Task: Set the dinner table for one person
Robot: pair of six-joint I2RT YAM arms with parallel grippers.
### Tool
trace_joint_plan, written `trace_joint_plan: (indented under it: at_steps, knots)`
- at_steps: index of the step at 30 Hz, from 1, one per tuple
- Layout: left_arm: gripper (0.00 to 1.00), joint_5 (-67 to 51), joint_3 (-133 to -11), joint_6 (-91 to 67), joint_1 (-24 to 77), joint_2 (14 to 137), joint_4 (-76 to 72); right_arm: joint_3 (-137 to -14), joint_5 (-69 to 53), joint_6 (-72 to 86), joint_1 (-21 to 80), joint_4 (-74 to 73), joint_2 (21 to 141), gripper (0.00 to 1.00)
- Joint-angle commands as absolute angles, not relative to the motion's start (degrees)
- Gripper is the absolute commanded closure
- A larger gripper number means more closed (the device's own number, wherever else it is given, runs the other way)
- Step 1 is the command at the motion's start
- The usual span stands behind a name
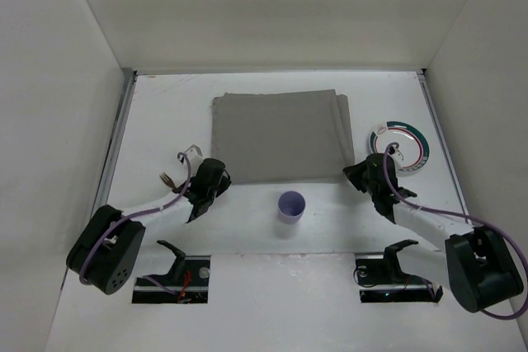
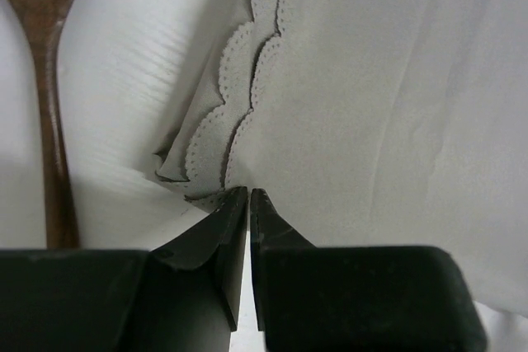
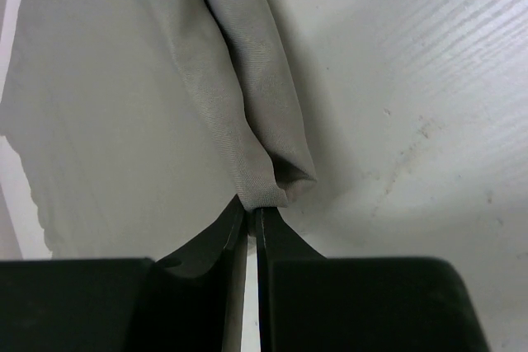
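Black-and-white arms [image 1: 153,208], purple cables [image 1: 437,213]

Top view looks down on the dinner table [image 1: 247,232]; wrist views sit close at placemat [image 1: 276,133] corners.

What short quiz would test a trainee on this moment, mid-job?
1. True or false: the purple cup stands on the grey placemat.
2. The right claw pinches: A the cup, B the placemat, C nothing.
3. Fill in: the wooden spoon lies beside the ___ claw.
Key: 1 false; 2 B; 3 left.
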State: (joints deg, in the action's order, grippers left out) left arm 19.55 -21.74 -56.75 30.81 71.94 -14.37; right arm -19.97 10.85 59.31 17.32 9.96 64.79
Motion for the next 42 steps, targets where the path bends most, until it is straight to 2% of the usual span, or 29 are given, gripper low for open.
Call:
trace_joint_plan:
  at_steps: [1,2,3,5,6,8,10,14,20,24,30,38,42]
  knots:
    - [0.94,20.7,-20.7,-57.7,31.0,69.6,-7.9,-18.5,11.6,58.7,17.3,7.8,61.8,0.92]
    - [0.93,20.7,-20.8,-57.8,31.1,69.3,-7.6,-18.1,11.9,58.9,17.3,7.6,61.1,0.88]
    - [0.90,20.7,-21.1,-57.6,31.2,69.3,-7.6,-17.7,12.2,58.9,17.3,7.5,60.3,0.80]
    - [0.83,20.6,-22.1,-56.5,31.0,69.5,-7.2,-17.4,12.7,58.3,17.2,7.0,58.4,0.54]
    - [0.80,20.7,-22.6,-56.1,30.9,69.5,-7.1,-17.6,12.7,57.5,17.2,6.2,57.2,0.45]
    - [0.77,20.7,-23.7,-55.2,30.6,68.9,-7.2,-18.8,12.9,55.6,17.3,3.8,54.5,0.36]
    - [0.74,20.7,-24.8,-54.6,30.6,68.0,-7.4,-20.5,14.2,53.9,17.3,0.7,51.6,0.33]
    - [0.72,21.1,-27.3,-53.1,30.9,67.3,-8.3,-22.8,19.2,52.0,13.9,-3.0,45.7,0.31]
    - [0.68,19.3,-30.6,-45.6,34.8,68.2,-17.8,-23.5,19.0,52.3,-0.6,-2.6,43.9,0.32]
    - [0.61,18.9,-28.8,-41.1,38.0,68.0,-26.9,-22.7,15.9,55.5,-7.4,0.9,50.5,0.34]
    - [0.48,17.3,-22.8,-36.7,38.8,66.4,-37.3,-26.2,17.4,57.8,-10.1,5.1,61.9,0.41]
    - [0.46,16.7,-21.4,-37.6,38.0,66.1,-38.1,-25.5,17.0,60.5,-15.1,9.1,70.1,0.43]
    - [0.45,16.6,-21.4,-37.9,37.5,66.9,-38.1,-26.6,13.7,60.6,-16.8,12.4,75.7,0.51]
